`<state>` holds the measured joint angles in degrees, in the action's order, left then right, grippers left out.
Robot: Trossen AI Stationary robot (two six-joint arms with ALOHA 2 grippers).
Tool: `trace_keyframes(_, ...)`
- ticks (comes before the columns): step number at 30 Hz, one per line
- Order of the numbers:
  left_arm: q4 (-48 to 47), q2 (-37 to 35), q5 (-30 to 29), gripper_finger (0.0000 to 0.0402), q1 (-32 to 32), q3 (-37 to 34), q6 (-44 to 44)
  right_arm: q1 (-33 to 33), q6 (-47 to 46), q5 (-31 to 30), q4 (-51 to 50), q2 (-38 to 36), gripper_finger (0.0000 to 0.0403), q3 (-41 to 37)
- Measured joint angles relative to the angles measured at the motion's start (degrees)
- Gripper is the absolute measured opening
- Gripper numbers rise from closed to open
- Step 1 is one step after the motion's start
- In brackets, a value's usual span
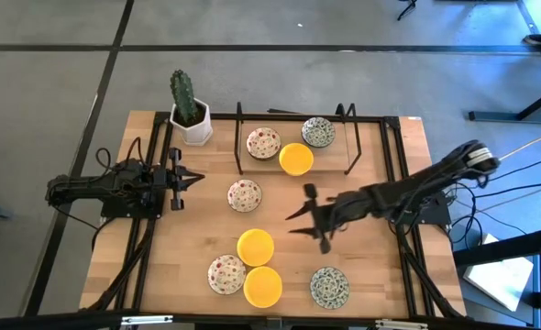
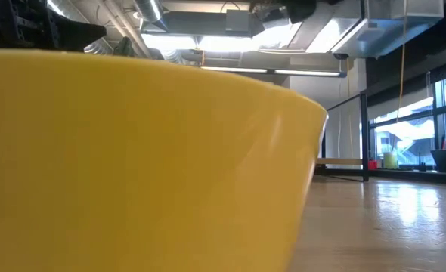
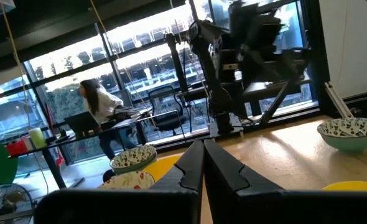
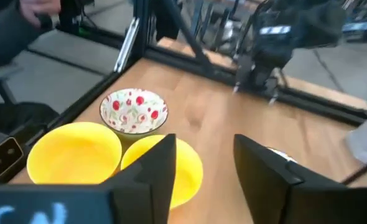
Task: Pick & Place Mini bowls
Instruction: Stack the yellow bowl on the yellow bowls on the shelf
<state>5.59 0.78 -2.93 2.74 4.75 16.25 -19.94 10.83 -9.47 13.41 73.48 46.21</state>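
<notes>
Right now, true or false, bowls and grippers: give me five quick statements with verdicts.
1. The right gripper holds a yellow bowl. False: its fingers stand open and empty.
2. The left gripper is shut. True.
3. Three bowls sit inside the black rack. True.
4. The cactus pot stands at the table's centre. False: at a far corner.
5. The yellow bowl near the front edge touches a red-speckled bowl. True.

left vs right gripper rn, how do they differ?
Left gripper is shut, parked at the table's left edge, over no bowl. Right gripper has its fingers apart and reaches over mid-table, right of a yellow bowl; the right wrist view shows that bowl just beyond its fingers. Shared: both dark, two-fingered, holding nothing.
</notes>
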Motion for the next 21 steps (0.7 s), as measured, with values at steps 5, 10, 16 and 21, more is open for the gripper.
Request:
trace_keyframes(5, 0.01, 0.00, -0.01, 0.0011, 0.00, 0.00, 0.00, -0.64, 0.06, 0.08, -2.02, 8.12, 0.0185, 6.40)
trace_keyframes(10, -0.03, 0.01, -0.01, 0.0013, 0.00, 0.00, 0.00, -0.64, 0.19, 1.51, -2.14, 12.37, 0.0192, 8.99)
trace_keyframes(16, -0.03, 0.00, -0.01, 0.0007, 0.00, 0.00, 0.00, -0.64, 0.06, 1.51, -2.12, 13.24, 0.0192, 9.19)
trace_keyframes(21, -0.03, 0.00, -0.01, 0.0008, 0.00, 0.00, 0.00, -0.62, -0.26, 3.33, -2.14, 13.21, 0.0192, 9.19)
